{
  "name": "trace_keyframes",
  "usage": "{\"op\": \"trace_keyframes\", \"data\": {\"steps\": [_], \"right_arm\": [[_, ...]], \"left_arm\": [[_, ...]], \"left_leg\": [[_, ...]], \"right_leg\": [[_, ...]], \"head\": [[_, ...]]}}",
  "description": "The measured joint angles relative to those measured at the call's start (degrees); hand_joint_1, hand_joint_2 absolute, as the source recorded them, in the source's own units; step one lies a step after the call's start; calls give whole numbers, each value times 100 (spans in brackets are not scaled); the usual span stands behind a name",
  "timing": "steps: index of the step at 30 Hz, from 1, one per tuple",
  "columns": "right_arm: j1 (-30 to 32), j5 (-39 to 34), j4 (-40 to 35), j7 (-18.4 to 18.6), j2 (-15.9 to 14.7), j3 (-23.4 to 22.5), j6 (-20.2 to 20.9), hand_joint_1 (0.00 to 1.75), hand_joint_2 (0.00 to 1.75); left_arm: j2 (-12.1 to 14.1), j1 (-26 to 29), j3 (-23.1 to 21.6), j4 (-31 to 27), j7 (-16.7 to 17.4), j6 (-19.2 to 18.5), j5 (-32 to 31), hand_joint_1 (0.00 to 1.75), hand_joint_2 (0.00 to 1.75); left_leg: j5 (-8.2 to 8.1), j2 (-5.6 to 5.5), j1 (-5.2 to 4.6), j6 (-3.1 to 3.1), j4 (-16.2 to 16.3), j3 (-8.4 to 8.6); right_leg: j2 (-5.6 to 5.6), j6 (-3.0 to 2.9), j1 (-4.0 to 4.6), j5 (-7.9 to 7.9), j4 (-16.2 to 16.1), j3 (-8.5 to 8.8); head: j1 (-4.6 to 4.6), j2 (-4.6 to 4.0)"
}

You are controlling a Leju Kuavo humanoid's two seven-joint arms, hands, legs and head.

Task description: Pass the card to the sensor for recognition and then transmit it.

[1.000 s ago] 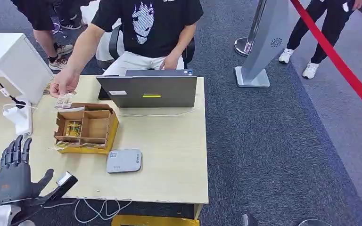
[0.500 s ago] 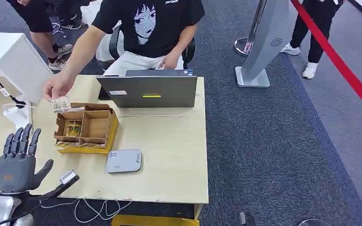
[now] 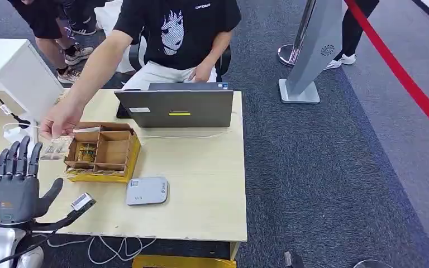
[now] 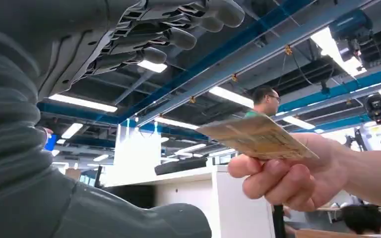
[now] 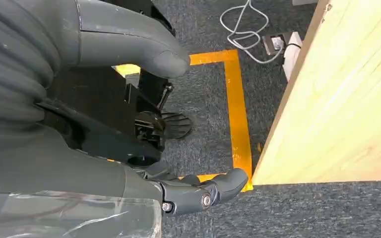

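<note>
My left hand [image 3: 15,181] is raised over the table's near left corner, palm forward, with its fingers [image 4: 178,34] spread and nothing in them. A person's hand [image 3: 60,121] holds a yellowish card [image 4: 258,138] just beyond my fingertips, apart from them. In the head view the card [image 3: 51,148] sits between that hand and the cardboard box. The grey flat sensor [image 3: 146,191] lies on the table to the right of my left hand. My right hand [image 5: 198,191] hangs below the table edge beside my body and holds nothing.
An open cardboard box [image 3: 101,151] with compartments stands behind the sensor. A grey laptop [image 3: 173,107] sits at the far edge with a seated person behind it. A white unit [image 3: 17,72] and cables lie at the left. The wooden table [image 3: 201,184] ends at my right.
The person's hand has brought the card down and left from above the box toward my left hand. My left hand has risen and moved forward, fingers upright.
</note>
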Motion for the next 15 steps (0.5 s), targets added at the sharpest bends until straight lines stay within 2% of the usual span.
{"op": "trace_keyframes", "data": {"steps": [6, 10, 15], "right_arm": [[-1, -7, 0, 24, 0, 15, 0, 0, 175], [-4, -2, 0, 46, 0, 57, 0, 0, 175], [-5, -11, 0, 63, 0, 109, -18, 0, 175]], "left_arm": [[98, -316, -182, 112, 423, -315, 0, 0, 175], [280, -664, -304, 574, 497, -487, 46, 0, 175], [406, -871, -411, 1003, 503, -424, 81, 0, 175]], "left_leg": [[2, -1, 2, -2, 0, 0], [6, 0, 2, -3, 0, 0], [6, 1, 2, -2, 0, -1]], "right_leg": [[-1, -1, 1, 2, 1, -1], [-1, -2, 1, 4, 3, 10], [2, -2, 1, 4, 3, 10]], "head": [[2, 0], [0, 0], [4, -2]]}}
